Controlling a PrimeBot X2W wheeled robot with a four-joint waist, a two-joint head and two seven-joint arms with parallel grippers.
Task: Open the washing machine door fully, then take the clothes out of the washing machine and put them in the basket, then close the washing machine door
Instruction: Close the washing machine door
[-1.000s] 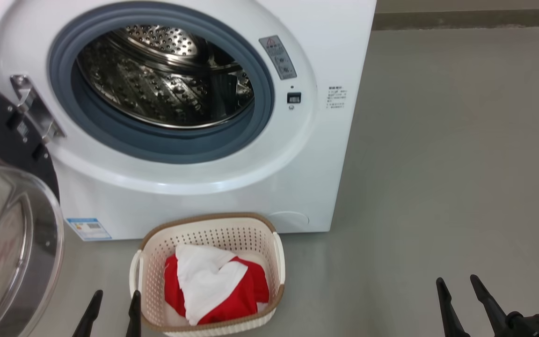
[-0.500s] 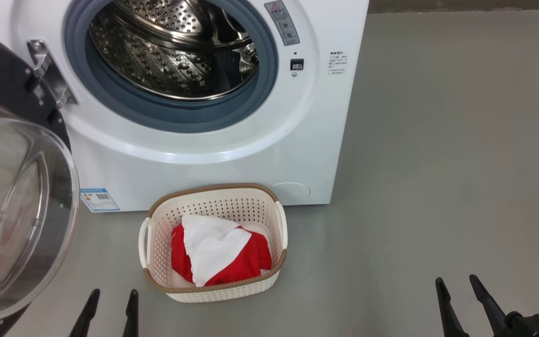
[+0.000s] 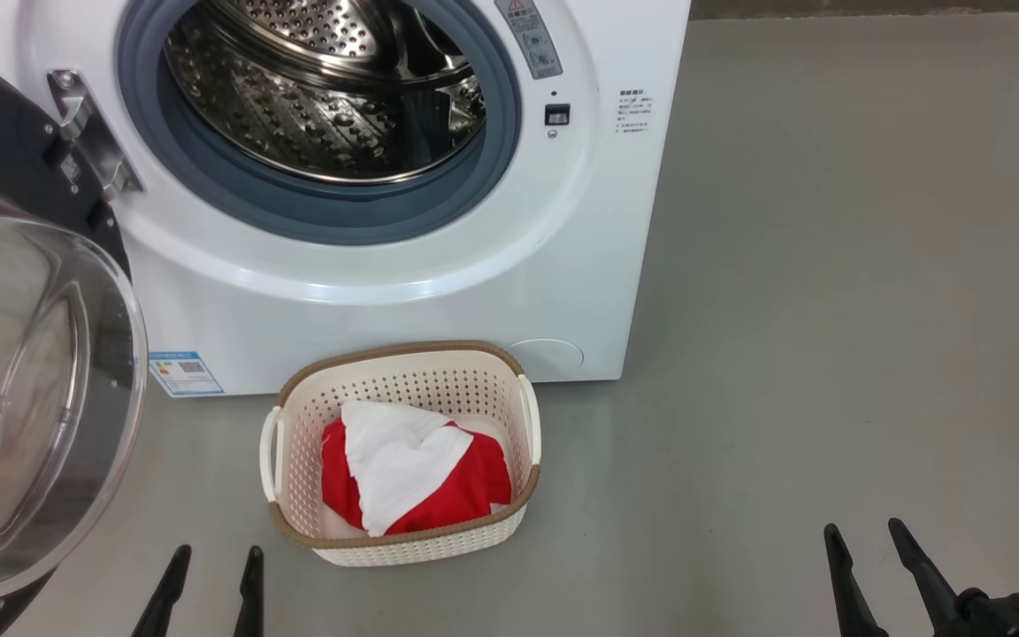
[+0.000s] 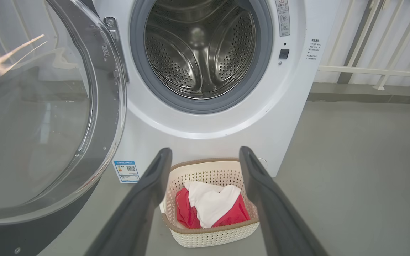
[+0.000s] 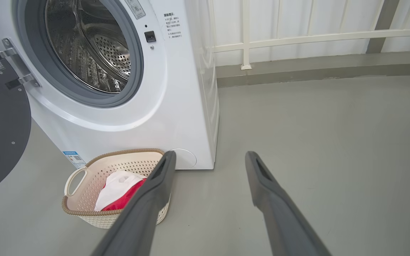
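The white washing machine stands with its door swung wide to the left; the steel drum looks bare inside. On the floor in front sits the cream basket holding the red and white clothes. My left gripper hangs open, low and just left of the basket. Far right of the basket, my right gripper is open over bare floor. Neither holds anything.
Grey floor stretches to the right of the machine. A low kerb and a white railing run along the back wall. The open door takes up the space at the left.
The camera has pulled back and tilted down, so the machine and basket sit higher in the picture. Both grippers keep their places and stay open.
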